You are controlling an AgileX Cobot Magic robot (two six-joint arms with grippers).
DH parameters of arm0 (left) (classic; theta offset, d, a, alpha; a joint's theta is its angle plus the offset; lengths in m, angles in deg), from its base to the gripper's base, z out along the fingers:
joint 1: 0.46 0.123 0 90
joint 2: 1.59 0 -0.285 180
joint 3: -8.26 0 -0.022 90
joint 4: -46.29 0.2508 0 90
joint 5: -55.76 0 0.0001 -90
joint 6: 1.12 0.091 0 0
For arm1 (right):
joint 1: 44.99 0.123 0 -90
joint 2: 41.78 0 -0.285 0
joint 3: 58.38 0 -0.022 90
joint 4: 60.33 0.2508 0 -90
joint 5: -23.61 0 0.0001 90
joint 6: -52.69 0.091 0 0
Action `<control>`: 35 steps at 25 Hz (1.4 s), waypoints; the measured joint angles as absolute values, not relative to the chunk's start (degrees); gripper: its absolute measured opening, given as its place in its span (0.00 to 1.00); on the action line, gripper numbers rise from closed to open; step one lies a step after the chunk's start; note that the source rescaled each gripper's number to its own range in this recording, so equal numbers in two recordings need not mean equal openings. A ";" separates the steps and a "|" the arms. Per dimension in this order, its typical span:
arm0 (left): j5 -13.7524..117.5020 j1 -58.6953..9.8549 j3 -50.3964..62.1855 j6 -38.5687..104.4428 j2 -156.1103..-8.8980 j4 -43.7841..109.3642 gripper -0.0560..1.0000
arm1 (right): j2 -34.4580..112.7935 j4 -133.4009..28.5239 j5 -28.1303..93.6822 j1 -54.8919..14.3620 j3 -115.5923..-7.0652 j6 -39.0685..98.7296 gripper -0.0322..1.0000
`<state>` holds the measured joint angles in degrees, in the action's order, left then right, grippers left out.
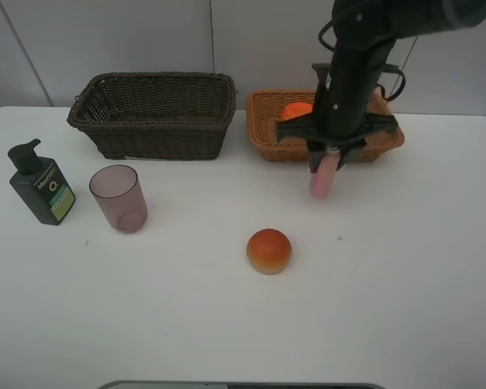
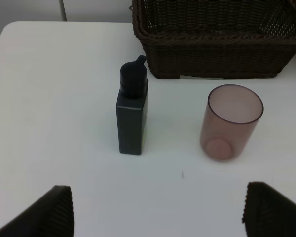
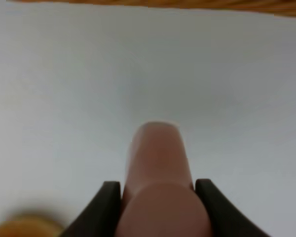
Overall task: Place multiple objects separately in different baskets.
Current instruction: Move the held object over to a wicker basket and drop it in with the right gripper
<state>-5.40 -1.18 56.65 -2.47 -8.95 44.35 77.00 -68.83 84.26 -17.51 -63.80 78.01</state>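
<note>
You see the right gripper (image 1: pixel 324 160) pinching the slim pink bottle (image 1: pixel 321 185), upper end hidden, in front of the tan basket (image 1: pixel 267 134), whose orange fruit (image 1: pixel 295 109) the arm (image 1: pixel 356 65) half covers; the left gripper (image 2: pixel 160 212) stands spread, its tips cropped

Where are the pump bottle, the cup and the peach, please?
pump bottle (image 2: pixel 132 123), left wrist view, middle of its dark body.
cup (image 2: pixel 228 129), left wrist view, side wall.
peach (image 1: pixel 269 251), exterior high view, centre.

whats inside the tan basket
An orange fruit lies in the tan basket, toward its left. The right arm covers the middle and right of the inside, so anything else there cannot be seen.
</note>
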 joint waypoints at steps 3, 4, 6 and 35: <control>-5.40 -1.18 56.65 -2.47 -8.95 44.35 0.89 | 76.68 -65.65 90.33 -16.99 -69.40 66.68 0.04; -5.40 -1.18 56.65 -2.47 -8.95 44.35 0.89 | 76.68 -65.09 91.64 -16.43 -71.29 63.67 0.04; -5.40 -1.18 56.65 -2.47 -8.95 44.35 0.89 | 77.07 -64.38 93.19 -14.95 -75.08 60.07 0.04; -5.40 -1.18 56.65 -2.42 -8.95 44.35 0.89 | 102.94 -64.66 77.62 -7.44 -116.41 56.29 0.04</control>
